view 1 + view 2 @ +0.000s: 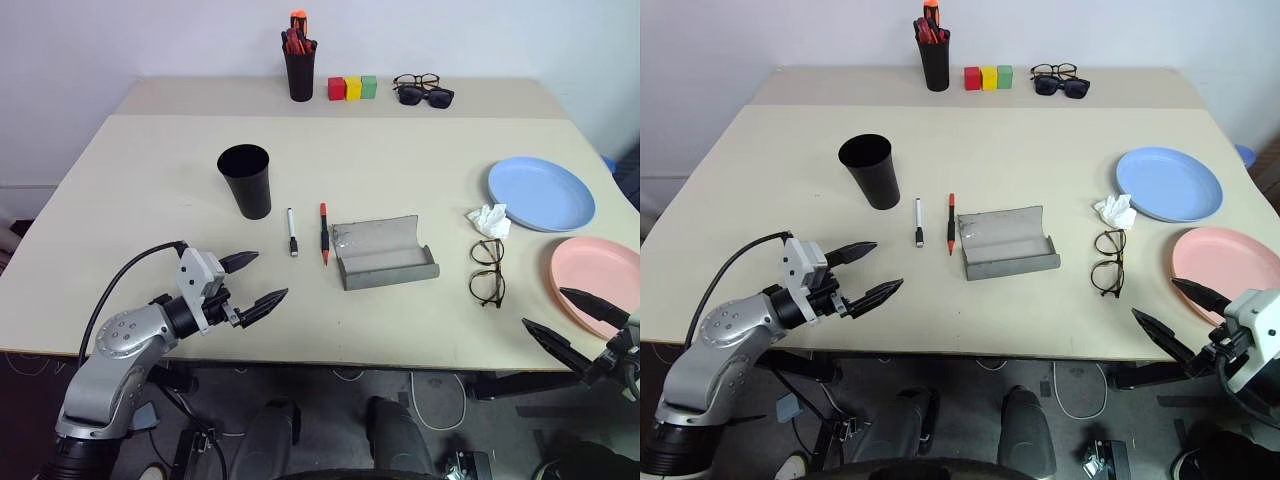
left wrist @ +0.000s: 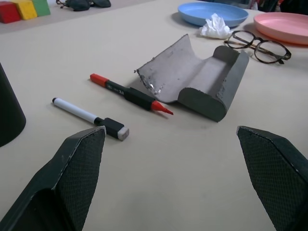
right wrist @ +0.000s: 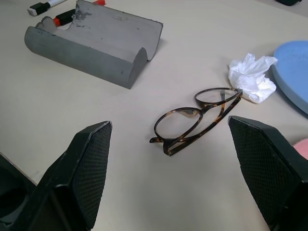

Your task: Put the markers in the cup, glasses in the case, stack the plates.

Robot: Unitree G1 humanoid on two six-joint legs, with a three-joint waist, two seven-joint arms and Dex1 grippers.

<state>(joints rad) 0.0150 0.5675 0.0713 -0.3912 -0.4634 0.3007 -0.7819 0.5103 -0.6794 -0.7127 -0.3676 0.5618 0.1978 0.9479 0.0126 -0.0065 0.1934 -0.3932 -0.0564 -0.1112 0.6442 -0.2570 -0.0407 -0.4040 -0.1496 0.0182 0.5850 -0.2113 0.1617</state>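
The black cup (image 1: pixel 246 180) stands left of centre on the table. To its right lie a white marker (image 1: pixel 292 232) and a red marker (image 1: pixel 324 233), side by side. The grey case (image 1: pixel 384 254) lies open beside them. The glasses (image 1: pixel 488 271) rest folded on the table right of the case. A light blue plate (image 1: pixel 540 193) and a pink plate (image 1: pixel 592 280) sit apart at the right. My left gripper (image 1: pixel 254 282) is open above the near left table edge, short of the markers. At the near right my right gripper (image 1: pixel 574 315) stands open, empty, facing the glasses.
A crumpled white tissue (image 1: pixel 489 219) lies between the glasses and the blue plate. At the back stand a black pen cup with red-orange pens (image 1: pixel 299 62), three coloured blocks (image 1: pixel 352 88), plus clear-lensed glasses and black sunglasses (image 1: pixel 423 91).
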